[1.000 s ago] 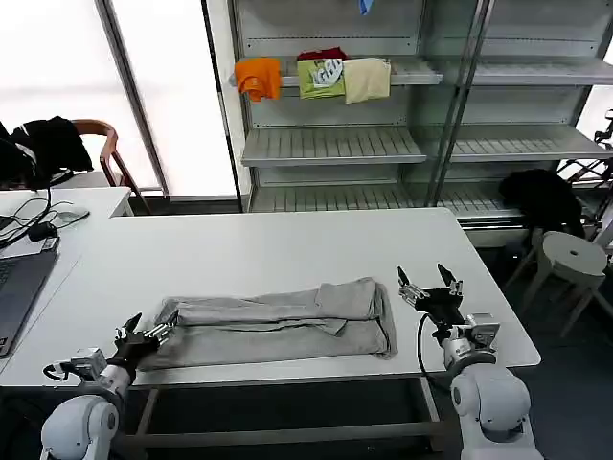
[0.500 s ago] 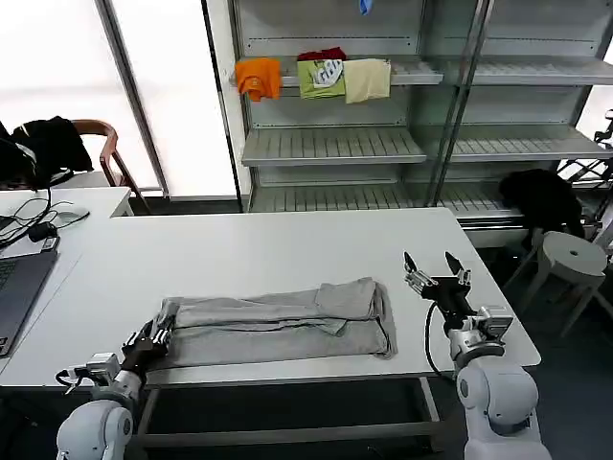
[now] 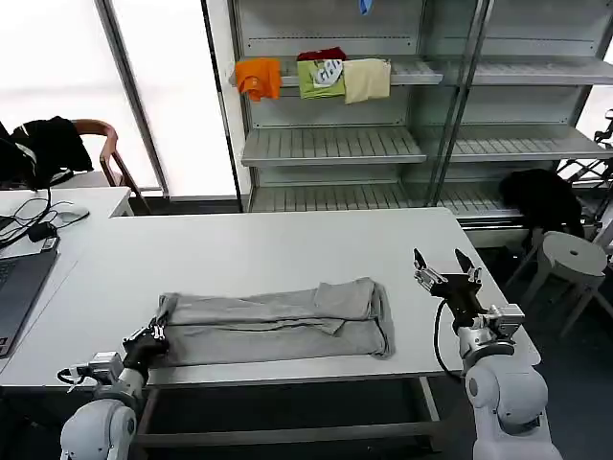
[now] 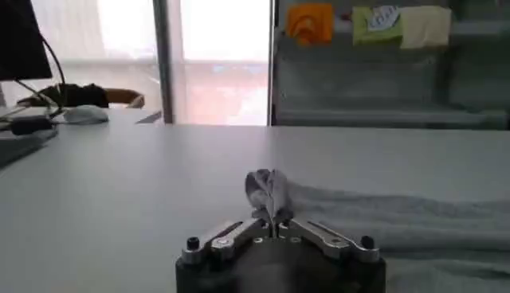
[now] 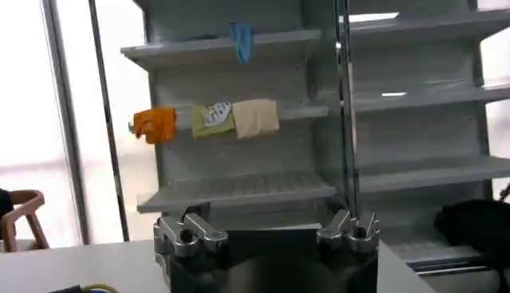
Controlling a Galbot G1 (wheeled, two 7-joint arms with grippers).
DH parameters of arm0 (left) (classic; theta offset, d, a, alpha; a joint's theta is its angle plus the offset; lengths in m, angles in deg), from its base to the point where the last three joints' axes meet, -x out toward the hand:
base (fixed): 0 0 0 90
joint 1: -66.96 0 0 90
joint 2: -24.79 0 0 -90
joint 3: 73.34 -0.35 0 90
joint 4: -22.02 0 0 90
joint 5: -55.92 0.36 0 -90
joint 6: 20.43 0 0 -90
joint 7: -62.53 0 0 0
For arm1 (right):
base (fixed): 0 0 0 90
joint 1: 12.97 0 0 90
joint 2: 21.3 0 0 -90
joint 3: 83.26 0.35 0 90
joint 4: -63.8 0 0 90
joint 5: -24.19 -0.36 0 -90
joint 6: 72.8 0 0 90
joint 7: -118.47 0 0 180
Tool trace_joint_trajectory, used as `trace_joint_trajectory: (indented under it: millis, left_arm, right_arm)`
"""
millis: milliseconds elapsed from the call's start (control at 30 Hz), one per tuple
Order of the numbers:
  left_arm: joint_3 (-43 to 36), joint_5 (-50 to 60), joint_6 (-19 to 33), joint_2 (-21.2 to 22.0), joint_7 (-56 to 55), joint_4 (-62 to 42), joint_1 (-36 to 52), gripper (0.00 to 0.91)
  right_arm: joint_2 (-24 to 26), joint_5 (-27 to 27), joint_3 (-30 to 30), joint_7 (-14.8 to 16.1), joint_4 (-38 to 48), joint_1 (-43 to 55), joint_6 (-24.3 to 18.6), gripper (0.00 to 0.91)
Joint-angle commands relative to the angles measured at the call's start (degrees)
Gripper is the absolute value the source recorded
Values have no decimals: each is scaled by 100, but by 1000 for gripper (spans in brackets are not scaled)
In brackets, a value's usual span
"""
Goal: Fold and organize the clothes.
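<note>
A light grey garment [image 3: 278, 324] lies folded into a long band across the front of the white table [image 3: 287, 254]. My left gripper [image 3: 153, 335] is shut on the garment's left end, and a bunched corner of grey cloth [image 4: 269, 191] stands pinched between the left gripper's [image 4: 274, 223] fingers. My right gripper [image 3: 446, 276] hovers open above the table's right front corner, to the right of the garment and apart from it. In the right wrist view, the right gripper [image 5: 267, 231] has its fingers spread wide and holds nothing.
A laptop [image 3: 14, 287] and cables lie on a second table at the left. Behind stands a metal shelf rack [image 3: 383, 144] holding orange, green and cream garments [image 3: 316, 79]. A white stool [image 3: 573, 257] and black clothing [image 3: 541, 196] are at the right.
My left gripper has gone from open beside the garment's left end to shut on it. My right gripper has drifted right and away from the garment, still open.
</note>
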Motion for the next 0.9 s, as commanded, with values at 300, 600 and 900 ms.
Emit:
trace_joint_trajectory:
  millis: [300, 600, 900]
  left_arm:
    - [1630, 1584, 286, -2015, 1237, -768, 765, 0]
    - [1621, 1509, -166, -2412, 1531, -190, 1532, 0]
    - [-194, 363, -1128, -430, 909, 1343, 922, 10]
  right_arm:
    - [30, 7, -122, -69, 285, 75, -78, 907]
    - [-59, 239, -459, -125, 534, 69, -225, 907]
    - [-165, 467, -601, -129, 486, -80, -294, 907]
